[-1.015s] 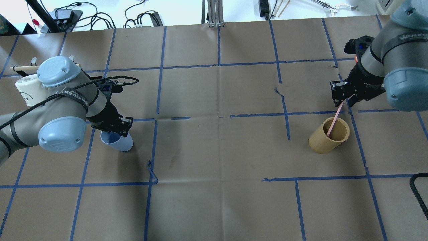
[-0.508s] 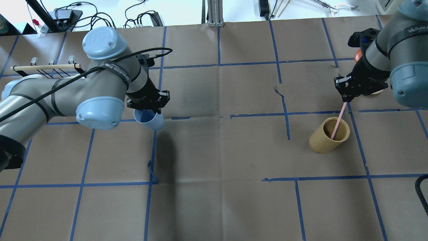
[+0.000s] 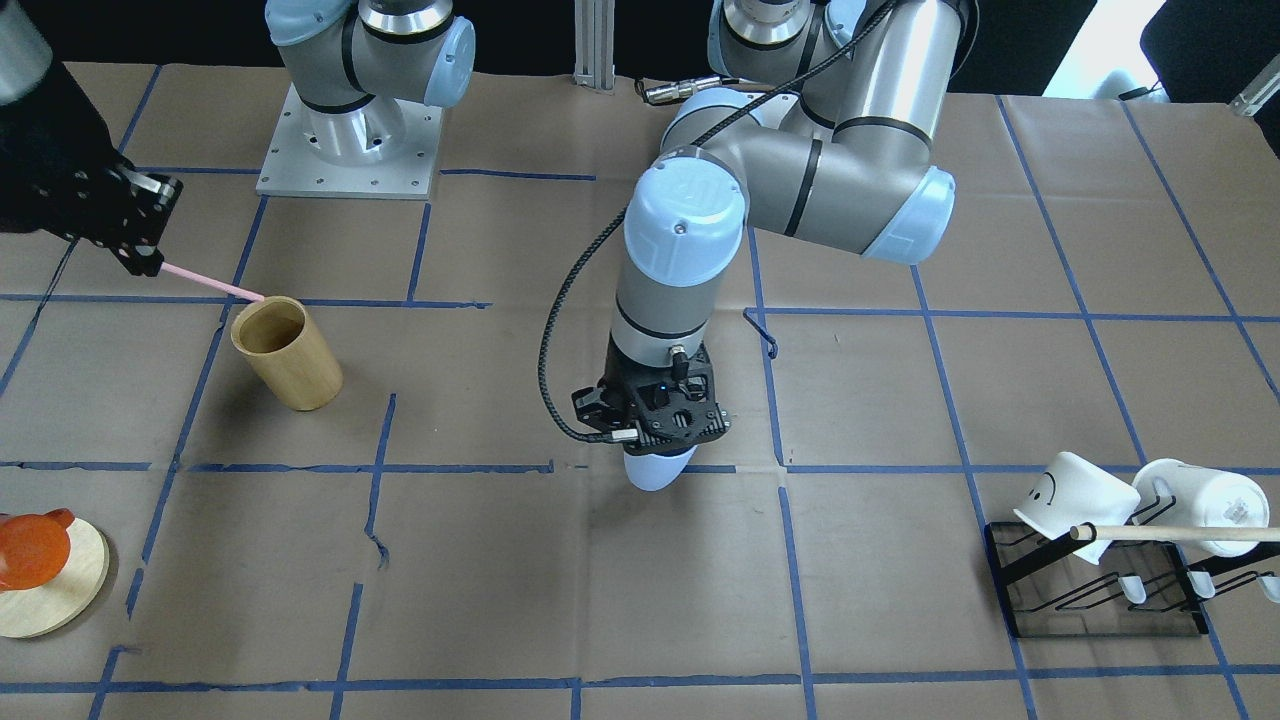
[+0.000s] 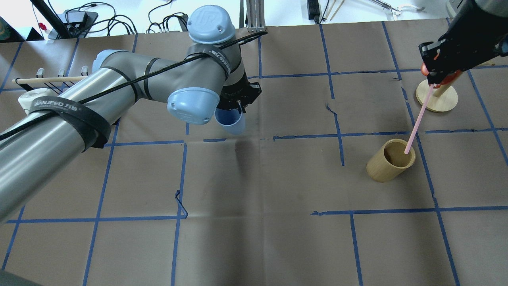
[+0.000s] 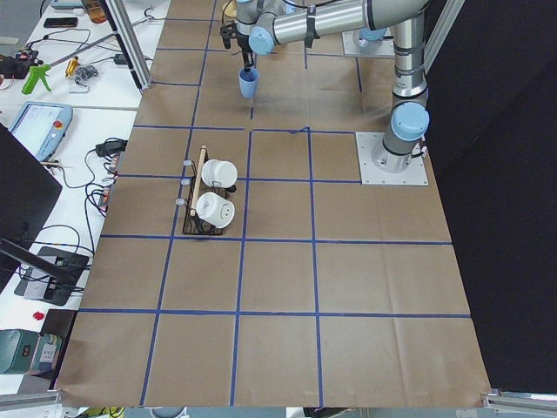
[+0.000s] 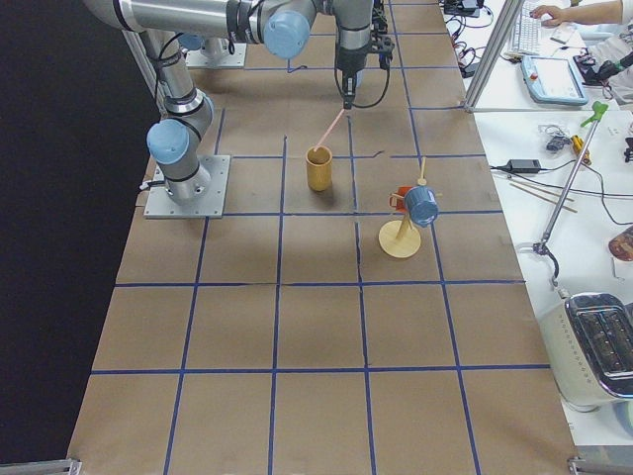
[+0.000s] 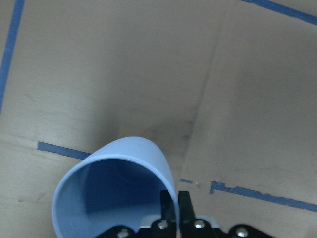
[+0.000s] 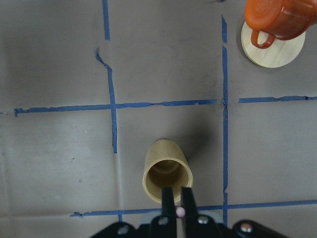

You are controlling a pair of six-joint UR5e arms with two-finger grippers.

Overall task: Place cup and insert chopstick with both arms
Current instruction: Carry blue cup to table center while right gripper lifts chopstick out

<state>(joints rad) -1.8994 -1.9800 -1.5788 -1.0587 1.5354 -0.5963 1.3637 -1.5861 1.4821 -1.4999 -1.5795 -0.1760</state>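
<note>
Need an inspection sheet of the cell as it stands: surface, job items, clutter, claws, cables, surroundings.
Surface: brown paper with a blue tape grid; some tape is peeling.
Job's things: blue cup carried by its rim near mid-table. Pink chopstick slanted, lower tip at the mouth of the bamboo holder.
Clutter: mug stand with orange mug; rack with two white mugs.
Claws: left claw shut on the cup's rim; right claw shut on the chopstick's top.
Cables: black cable looped along the left arm.
Surroundings: bench with wires; operator at a keyboard.
</note>
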